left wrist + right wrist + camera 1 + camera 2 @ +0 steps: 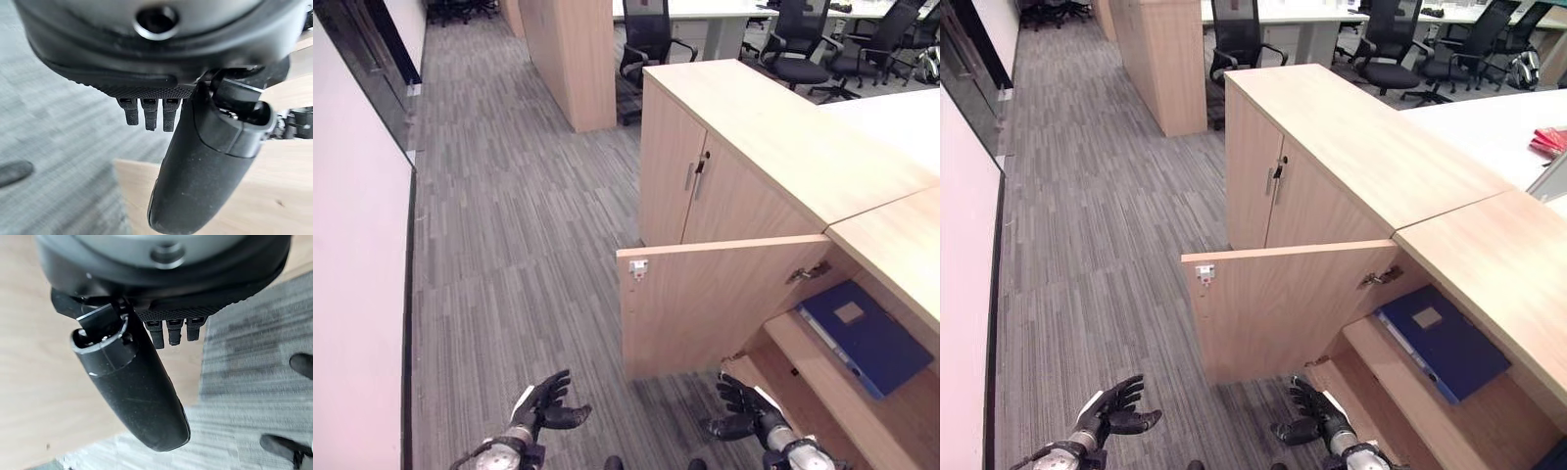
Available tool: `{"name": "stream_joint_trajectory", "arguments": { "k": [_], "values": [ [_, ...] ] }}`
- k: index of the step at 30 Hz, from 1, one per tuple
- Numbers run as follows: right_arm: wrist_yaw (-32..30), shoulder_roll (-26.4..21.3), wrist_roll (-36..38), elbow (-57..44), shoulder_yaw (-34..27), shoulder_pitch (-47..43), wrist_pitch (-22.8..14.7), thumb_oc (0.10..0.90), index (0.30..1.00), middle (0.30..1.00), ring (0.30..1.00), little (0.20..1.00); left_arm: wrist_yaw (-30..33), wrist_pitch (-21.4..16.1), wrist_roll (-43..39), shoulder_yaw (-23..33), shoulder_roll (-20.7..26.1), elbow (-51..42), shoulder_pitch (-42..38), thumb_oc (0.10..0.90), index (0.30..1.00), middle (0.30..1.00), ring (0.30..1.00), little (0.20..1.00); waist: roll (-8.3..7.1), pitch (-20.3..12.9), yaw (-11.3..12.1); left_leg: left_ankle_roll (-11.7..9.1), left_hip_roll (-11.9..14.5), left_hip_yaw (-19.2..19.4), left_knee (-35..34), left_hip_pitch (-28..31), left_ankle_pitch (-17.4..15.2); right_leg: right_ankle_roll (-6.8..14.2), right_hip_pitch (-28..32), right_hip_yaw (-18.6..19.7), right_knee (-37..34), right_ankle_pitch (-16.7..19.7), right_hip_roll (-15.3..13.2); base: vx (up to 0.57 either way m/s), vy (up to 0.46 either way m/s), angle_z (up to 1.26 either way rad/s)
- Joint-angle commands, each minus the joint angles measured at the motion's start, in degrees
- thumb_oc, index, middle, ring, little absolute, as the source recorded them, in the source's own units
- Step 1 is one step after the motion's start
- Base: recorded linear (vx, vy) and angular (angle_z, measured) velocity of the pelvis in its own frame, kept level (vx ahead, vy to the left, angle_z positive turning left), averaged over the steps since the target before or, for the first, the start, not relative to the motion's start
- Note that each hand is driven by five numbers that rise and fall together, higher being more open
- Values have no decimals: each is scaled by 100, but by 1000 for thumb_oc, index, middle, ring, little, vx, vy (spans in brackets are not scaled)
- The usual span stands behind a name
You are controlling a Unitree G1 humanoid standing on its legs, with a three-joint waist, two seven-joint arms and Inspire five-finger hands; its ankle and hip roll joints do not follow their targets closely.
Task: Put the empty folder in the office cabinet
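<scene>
Left eye view: flat blue plastic folder (pixel 867 336) lies on the open light-wood office cabinet's (pixel 744 186) shelf, door (pixel 705 299) ajar; left hand (pixel 543 403) and right hand (pixel 744 409) hover empty, fingers loosely spread. Placement looks done; closing remains.

The floor (pixel 509 245) is grey carpet with thin stripes. A tall wooden block (pixel 573 59) stands on it farther back. Black office chairs (pixel 798 44) on wheels sit by white benches (pixel 705 10) at the far end. One more black chair (pixel 646 39) is just behind the wooden block. A pale wall (pixel 352 294) runs along the left side, with a dark glass panel (pixel 362 59) beyond it. Something red (pixel 1549 140) lies on a white bench top (pixel 1489 122) at the right.
</scene>
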Motion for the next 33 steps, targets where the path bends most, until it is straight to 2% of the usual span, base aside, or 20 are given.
{"name": "stream_joint_trajectory", "arguments": {
  "k": [1,9,16,18,20,26,33],
  "values": [
    [-6,-234,-39,-160,-150,-250,-301,800,900,900,900,900,-15,-466,-195,104,129,-98,-716,800,900,900,900,900,71,-345,45,-503,399,-350,-35,185,-334,398,112,-239,610,-759,-139,9,-12,-6],
    [152,-272,-109,-59,-35,-75,-277,800,900,900,900,900,99,-511,-381,252,294,52,-1217,800,900,900,900,900,174,-461,-167,-591,447,-211,-35,395,-343,376,275,-194,464,-722,-114,19,4,-8],
    [260,-395,-135,-91,161,-6,-278,800,900,900,900,900,325,-504,-445,197,666,614,-2269,800,900,900,900,900,237,-529,-431,-639,472,-56,-35,526,-385,391,286,-70,459,-664,-115,25,12,-10],
    [283,-432,-107,-148,239,2,-286,800,900,900,900,900,455,-482,-532,136,812,1092,-2905,800,900,900,900,900,250,-552,-566,-650,474,8,-35,565,-413,416,255,-20,471,-632,-113,50,23,-15],
    [303,-462,-65,-148,277,-9,-294,800,900,900,900,900,507,-473,-628,105,846,1302,-3221,800,900,900,900,900,256,-560,-633,-651,475,41,-35,576,-427,428,233,17,485,-619,-119,22,13,-3],
    [303,-526,-42,-157,281,-12,-275,800,900,900,900,900,588,-455,-766,-59,830,1702,-4006,800,900,900,900,900,238,-559,-794,-630,461,155,-35,583,-471,477,125,139,573,-580,-138,16,32,-13],
    [213,-499,-188,-5,297,-77,-235,800,900,900,900,900,626,-470,-830,-296,590,1682,-4447,800,900,900,900,900,194,-561,-871,-588,446,259,-35,544,-513,541,-29,246,597,-508,-181,16,29,-8]
  ]
}}
